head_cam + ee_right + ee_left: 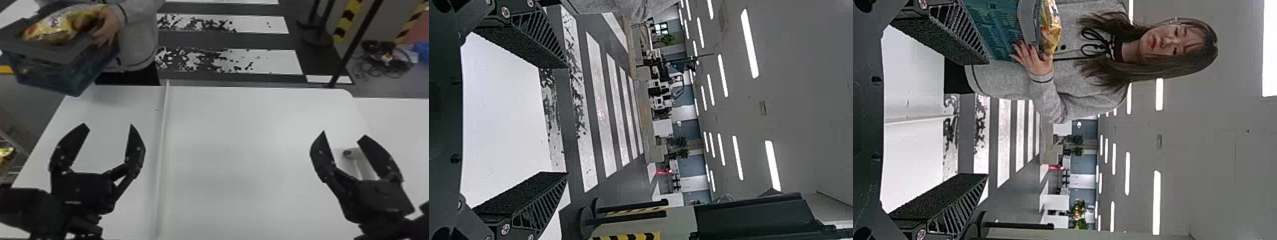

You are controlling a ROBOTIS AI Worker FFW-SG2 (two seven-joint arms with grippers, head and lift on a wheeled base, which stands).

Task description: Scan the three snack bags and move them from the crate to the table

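Yellow glossy snack bag (59, 27) sits atop the dark-blue plastic crate (48, 75), at the white counter's (239, 127) far-left corner. Our black left end effector (108, 125) and right end effector (343, 134) are released, empty. We judge it light, slippery, crushable: best clasped gently mid-body.

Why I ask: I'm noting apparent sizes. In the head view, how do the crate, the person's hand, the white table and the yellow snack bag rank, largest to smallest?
1. White table
2. Crate
3. Yellow snack bag
4. Person's hand
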